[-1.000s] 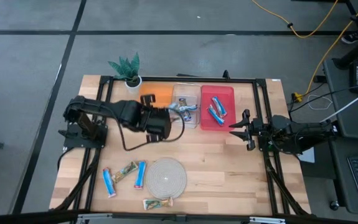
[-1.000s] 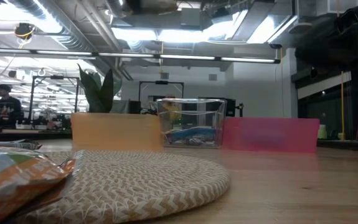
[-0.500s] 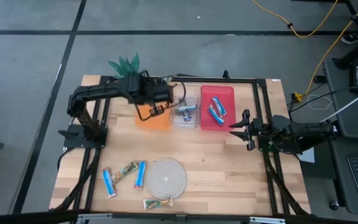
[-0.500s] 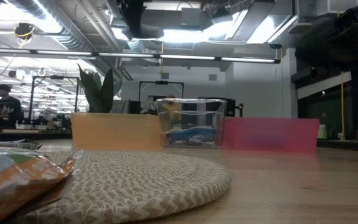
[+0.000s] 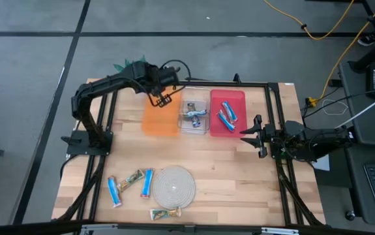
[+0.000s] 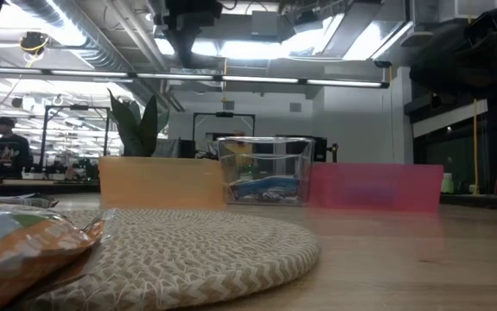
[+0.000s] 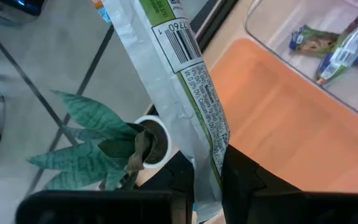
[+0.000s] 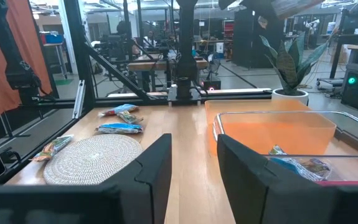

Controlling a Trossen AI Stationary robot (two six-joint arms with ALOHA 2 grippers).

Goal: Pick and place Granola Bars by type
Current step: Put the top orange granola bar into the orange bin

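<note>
Sorting midway: left end effector point(image 7: 207, 177) clamped on granola bar point(image 7: 179, 81) above orange bin point(image 5: 161, 112); clear bin point(image 5: 194, 114), red bin point(image 5: 228, 112) partly filled; four bars on counter point(image 5: 239, 176); right end effector point(image 5: 251, 136) apart, idle.

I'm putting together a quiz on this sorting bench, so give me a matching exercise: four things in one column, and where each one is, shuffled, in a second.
Things
1. red bin
2. clear bin
3. woven mat
4. left gripper

Places
A. near the table's front edge, bars lying to the left and in front of it
B. above the orange bin's back end, jaws shut on a granola bar
C. holds only bright blue bars
D. middle of the three bins, holding mixed wrappers

Pairs: 1-C, 2-D, 3-A, 4-B
</note>
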